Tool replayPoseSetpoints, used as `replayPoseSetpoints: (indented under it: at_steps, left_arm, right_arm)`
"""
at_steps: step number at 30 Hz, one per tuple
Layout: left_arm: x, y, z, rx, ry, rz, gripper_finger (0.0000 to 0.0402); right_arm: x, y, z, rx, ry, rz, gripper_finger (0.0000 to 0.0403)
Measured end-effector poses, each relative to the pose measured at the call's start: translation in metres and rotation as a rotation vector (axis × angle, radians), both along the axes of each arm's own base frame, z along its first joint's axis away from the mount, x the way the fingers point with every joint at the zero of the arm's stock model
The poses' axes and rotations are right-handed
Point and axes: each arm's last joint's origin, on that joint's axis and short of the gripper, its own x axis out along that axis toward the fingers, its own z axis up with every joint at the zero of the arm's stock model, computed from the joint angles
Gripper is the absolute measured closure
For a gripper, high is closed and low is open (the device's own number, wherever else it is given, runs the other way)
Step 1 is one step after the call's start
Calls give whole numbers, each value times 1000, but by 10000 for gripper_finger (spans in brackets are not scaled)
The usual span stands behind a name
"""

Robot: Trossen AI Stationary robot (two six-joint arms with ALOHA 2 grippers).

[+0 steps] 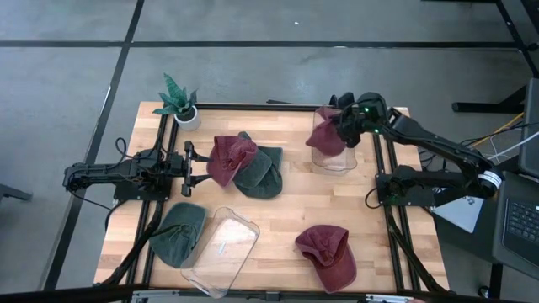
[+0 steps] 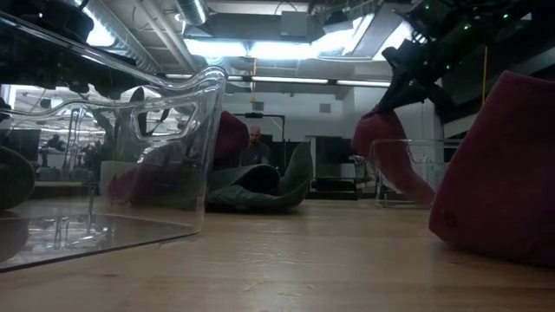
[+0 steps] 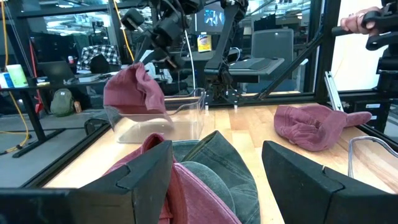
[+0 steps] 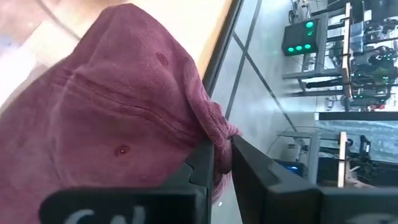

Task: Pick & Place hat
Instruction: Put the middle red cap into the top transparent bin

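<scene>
Potted plant [image 1: 178,101] at far left corner of wooden surface [image 1: 286,215]; laptop [image 1: 520,231] off right edge; person [image 2: 254,145] in room behind.

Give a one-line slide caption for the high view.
Right tool holds a maroon hat over the clear bin.

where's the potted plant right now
In the high view, the potted plant stands at the table's far left corner, just beyond the left gripper.
</scene>
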Motion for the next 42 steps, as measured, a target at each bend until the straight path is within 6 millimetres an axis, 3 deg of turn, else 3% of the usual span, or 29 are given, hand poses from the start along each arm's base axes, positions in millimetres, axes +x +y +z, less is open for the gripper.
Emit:
replayPoseSetpoints:
  at_steps: [6, 17, 27, 42]
  left_arm:
    - [0, 0, 0, 0, 0, 0, 156]
    - [0, 0, 0, 0, 0, 0, 156]
    - [0, 0, 0, 0, 0, 0, 156]
    - [0, 0, 0, 0, 0, 0, 156]
  right_arm:
    - [-11, 10, 1, 9, 68, 49, 360]
    - [-12, 14, -4, 118, 52, 104, 350]
    - [-3, 11, -9, 303, -46, 61, 294]
    - [-3, 10, -5, 639, -278, -255, 182]
